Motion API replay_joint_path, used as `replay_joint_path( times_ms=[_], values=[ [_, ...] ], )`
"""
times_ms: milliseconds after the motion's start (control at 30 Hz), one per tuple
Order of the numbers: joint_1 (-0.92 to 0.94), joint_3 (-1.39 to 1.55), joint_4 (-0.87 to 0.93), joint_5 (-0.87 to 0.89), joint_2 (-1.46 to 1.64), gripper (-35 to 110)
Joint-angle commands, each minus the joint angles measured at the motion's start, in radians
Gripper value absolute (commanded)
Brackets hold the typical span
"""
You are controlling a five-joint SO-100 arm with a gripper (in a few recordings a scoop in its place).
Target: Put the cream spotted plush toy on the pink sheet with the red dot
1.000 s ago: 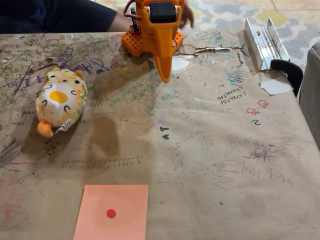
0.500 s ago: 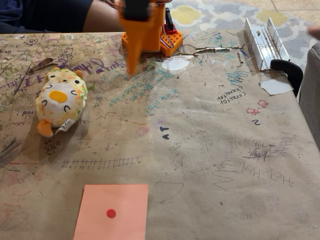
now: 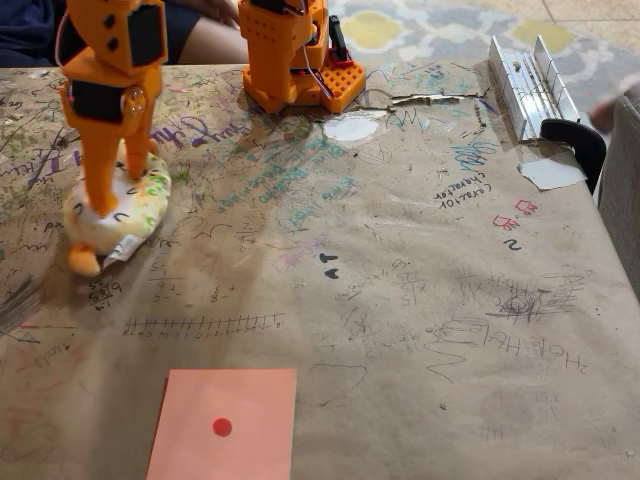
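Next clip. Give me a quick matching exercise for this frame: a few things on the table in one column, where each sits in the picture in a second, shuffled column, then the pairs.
Things:
1. plush toy
2. pink sheet
3. gripper
4. metal rail

Places in the fixed view:
A. top right, by the table's edge
B. bottom edge, left of centre
C. left side, lying on the table under the arm
D. down on the plush toy, fingertips at its top

Pairs: 1-C, 2-B, 3-D, 4-A
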Motion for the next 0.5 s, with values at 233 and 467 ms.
replay_joint_path(
  times_ms=[233,467],
  values=[
    [0.143,0.017,-0.035,-0.193,-0.011,52],
    [0.187,-0.015,-0.038,-0.276,-0.095,49]
  ],
)
